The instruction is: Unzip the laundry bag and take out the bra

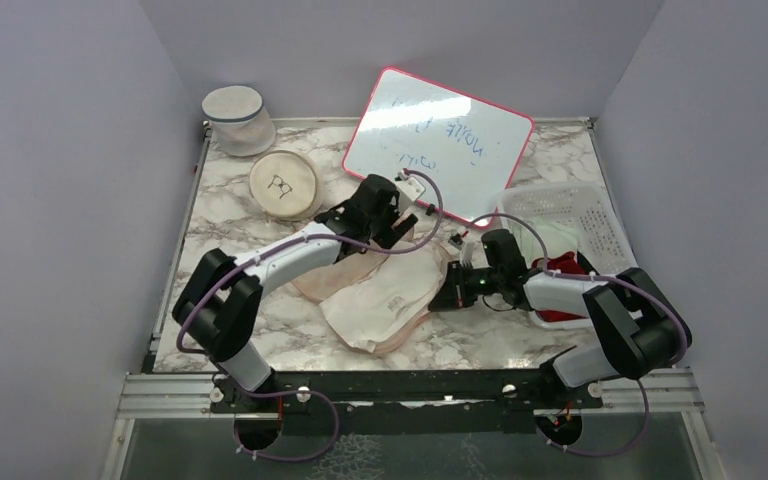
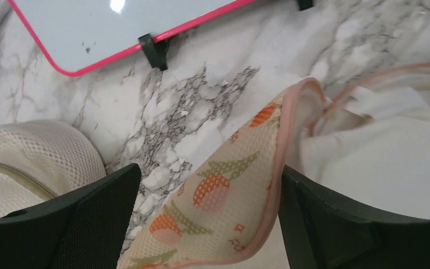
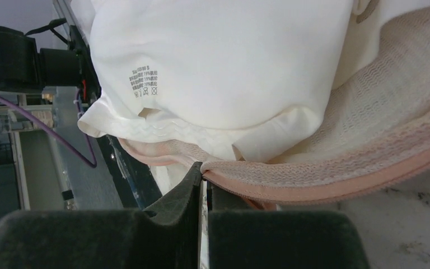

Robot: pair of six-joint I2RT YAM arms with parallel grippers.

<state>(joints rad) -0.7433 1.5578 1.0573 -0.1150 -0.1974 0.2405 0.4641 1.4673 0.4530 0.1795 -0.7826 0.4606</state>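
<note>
The cream mesh laundry bag (image 1: pixel 380 305) lies crumpled at the table's middle, and its pink edging (image 3: pixel 336 188) runs across the right wrist view. My right gripper (image 1: pixel 452 290) is shut on that pink edge (image 3: pixel 204 174), at the bag's right side. White fabric with a printed label (image 3: pixel 213 61) bulges above it. My left gripper (image 1: pixel 392 225) is open over the bag's far end. The bag's mesh flap (image 2: pixel 224 190), with its orange and green print and pink rim, lies between its spread fingers (image 2: pixel 210 218).
A pink-framed whiteboard (image 1: pixel 438 140) leans at the back. A white basket (image 1: pixel 570 215) at the right holds a red cloth (image 1: pixel 565 265). A round cream disc (image 1: pixel 285 185) and a white mesh cylinder (image 1: pixel 237 118) sit at the back left.
</note>
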